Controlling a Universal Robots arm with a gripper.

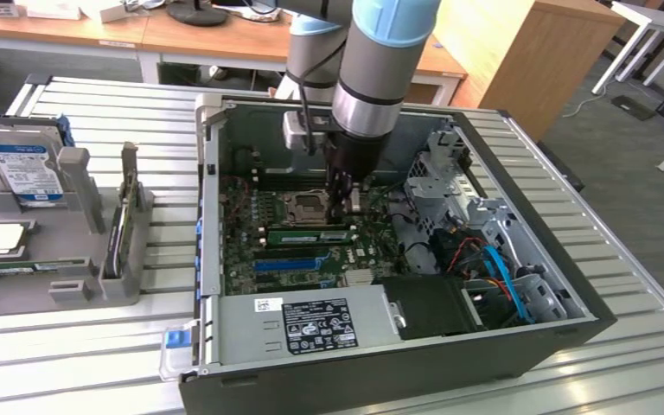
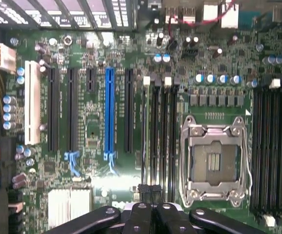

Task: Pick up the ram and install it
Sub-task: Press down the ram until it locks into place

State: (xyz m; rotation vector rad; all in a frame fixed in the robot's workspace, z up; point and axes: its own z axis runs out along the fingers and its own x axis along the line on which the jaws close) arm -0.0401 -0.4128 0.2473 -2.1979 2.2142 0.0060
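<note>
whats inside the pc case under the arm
A green motherboard with an empty CPU socket, a ram lying in its slots, a blue slot and a power supply. The arm covers part of the board behind it.
</note>
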